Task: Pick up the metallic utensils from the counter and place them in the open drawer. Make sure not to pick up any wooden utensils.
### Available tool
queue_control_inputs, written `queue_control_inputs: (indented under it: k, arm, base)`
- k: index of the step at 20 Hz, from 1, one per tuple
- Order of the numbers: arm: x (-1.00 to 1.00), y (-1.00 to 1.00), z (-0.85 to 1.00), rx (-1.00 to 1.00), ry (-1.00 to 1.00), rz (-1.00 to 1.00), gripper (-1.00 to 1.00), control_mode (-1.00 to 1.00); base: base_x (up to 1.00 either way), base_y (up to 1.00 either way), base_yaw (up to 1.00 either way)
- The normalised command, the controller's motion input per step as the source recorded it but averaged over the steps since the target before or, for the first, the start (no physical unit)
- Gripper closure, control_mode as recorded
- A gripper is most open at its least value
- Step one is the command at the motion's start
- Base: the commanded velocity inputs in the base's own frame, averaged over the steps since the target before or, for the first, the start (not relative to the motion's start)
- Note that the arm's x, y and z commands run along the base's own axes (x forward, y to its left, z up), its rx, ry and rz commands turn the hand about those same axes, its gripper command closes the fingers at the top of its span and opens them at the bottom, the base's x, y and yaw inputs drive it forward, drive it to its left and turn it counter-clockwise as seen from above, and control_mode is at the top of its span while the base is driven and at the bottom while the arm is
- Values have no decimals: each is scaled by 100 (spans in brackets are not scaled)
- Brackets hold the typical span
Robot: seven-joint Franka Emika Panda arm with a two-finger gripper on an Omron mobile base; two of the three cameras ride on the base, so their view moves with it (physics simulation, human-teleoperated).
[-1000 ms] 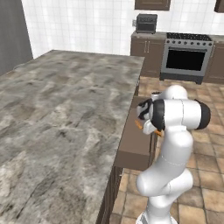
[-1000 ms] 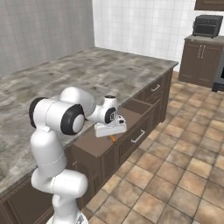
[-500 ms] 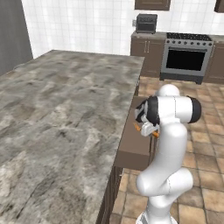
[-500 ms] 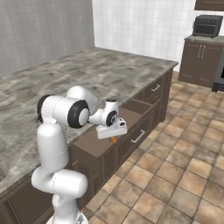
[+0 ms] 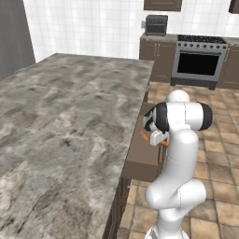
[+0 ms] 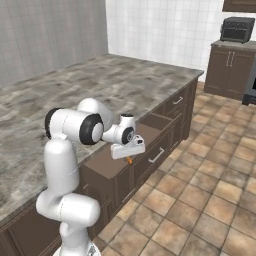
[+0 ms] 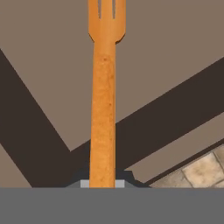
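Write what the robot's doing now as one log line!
gripper: shut on orange fork | place: over open drawer | fork: not yet dropped | next, likely: release

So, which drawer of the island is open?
The drawer below the end effector holding the orange fork: it stands pulled out, while the farther drawer sits flush.

Behind the island you see a steel-fronted oven (image 5: 197,67) with a black door, set between dark brown cabinets (image 5: 156,60). A dark toaster (image 5: 156,24) sits on the cabinet top to its left, against the white tiled wall (image 5: 88,25). Tan and brown floor tiles (image 6: 210,190) cover the room.
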Motion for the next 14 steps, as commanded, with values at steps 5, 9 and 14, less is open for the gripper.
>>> queue_control_inputs:
  k: [5,9,14]
  arm:
    - [0,-2,-29,0,0,2,100,-100]
    - [0,-21,-53,0,0,3,100,-100]
    - [0,-42,-63,1,0,6,100,-100]
  base:
    - [0,0,0]
    - [0,0,0]
    - [0,0,0]
